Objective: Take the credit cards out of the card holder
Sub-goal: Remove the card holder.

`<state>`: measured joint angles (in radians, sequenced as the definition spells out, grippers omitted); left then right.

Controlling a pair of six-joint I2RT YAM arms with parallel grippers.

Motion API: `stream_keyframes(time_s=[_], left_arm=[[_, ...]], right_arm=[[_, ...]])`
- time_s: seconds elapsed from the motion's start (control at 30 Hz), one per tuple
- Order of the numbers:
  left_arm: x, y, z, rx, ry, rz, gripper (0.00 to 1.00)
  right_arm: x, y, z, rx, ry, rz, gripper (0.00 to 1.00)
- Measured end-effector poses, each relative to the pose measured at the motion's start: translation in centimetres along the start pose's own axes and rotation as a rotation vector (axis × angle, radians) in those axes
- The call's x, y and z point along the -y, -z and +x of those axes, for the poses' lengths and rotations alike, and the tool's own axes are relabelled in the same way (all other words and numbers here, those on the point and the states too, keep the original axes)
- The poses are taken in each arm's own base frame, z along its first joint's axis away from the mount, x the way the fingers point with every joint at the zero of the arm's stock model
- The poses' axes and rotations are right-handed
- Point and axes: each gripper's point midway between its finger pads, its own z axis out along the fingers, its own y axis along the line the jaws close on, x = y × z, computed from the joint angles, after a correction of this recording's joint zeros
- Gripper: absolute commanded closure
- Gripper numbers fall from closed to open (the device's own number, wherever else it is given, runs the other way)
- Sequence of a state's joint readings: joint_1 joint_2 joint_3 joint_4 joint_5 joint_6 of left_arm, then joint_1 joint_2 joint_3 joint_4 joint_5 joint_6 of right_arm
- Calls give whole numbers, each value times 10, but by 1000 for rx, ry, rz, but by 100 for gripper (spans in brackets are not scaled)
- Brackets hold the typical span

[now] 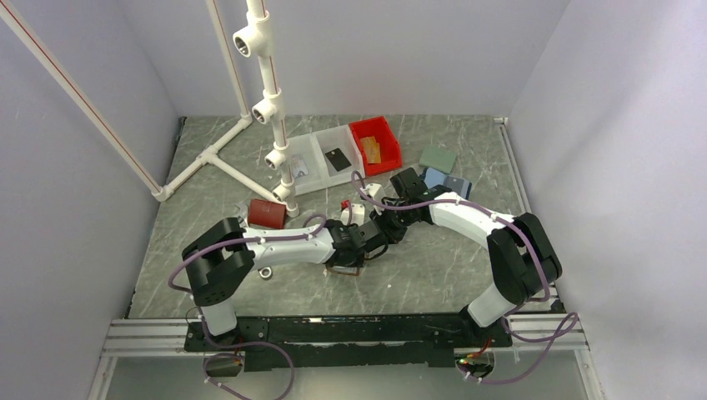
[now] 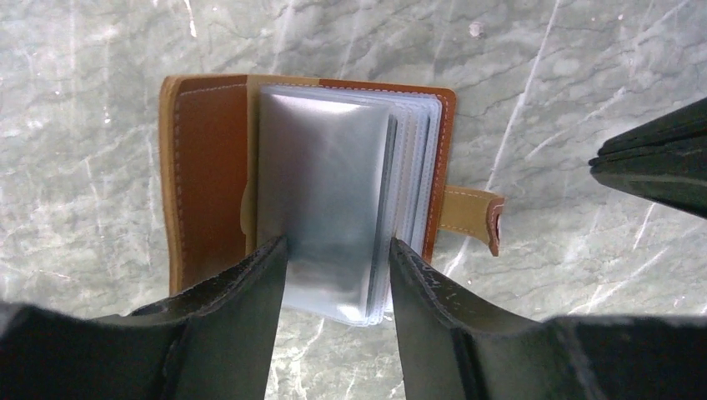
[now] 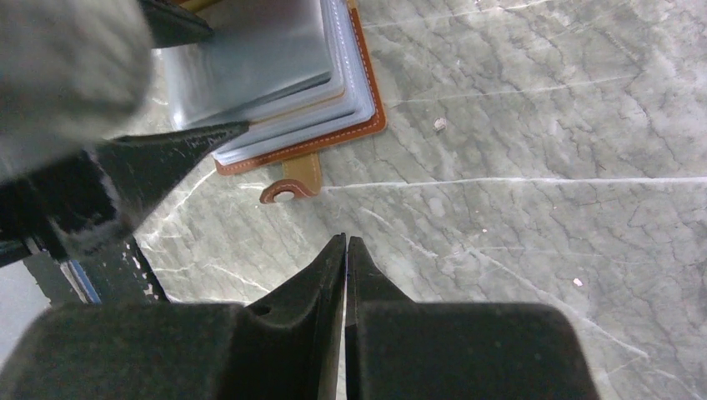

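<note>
Half-spread left gripper (image 2: pixel 338 246) flanking near edge of clear plastic sleeve stack (image 2: pixel 325 167) in open brown leather card holder (image 2: pixel 208 167), flat on grey marble table (image 2: pixel 584 67); grip unclear. Right gripper (image 3: pixel 345 243) pinched shut, empty, beside strap tab (image 3: pixel 288 187); bare marble rightward.

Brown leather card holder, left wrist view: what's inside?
Open brown leather card holder shows a stack of clear plastic sleeves. Glare and stacking hide whether any sleeve is still filled.

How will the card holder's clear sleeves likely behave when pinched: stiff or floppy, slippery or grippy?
Probably floppy: the sleeves are thin, layered film that bows up from the card holder. Likely slippery, since the top one shines. Lifting them may drag the attached holder along.
</note>
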<state>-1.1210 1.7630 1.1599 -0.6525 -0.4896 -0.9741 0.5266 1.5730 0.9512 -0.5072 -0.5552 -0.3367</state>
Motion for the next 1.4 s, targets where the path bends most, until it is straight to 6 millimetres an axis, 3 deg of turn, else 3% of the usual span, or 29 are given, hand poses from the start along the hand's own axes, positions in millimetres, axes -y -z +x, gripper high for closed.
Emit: stream_keyframes(time_s=[0.4,0.83,1.4], left_arm=[[-14,19,-5,37,32,33,43],[-15,18,-4,42,7,51,33],[-20,23,-4,61,2,73,41]], right_arm=[[0,-1,1,-3,-2,-1,94],[0,-1,1,-3,-2,-2,93],[0,-1,1,-2,-2,-5,93]])
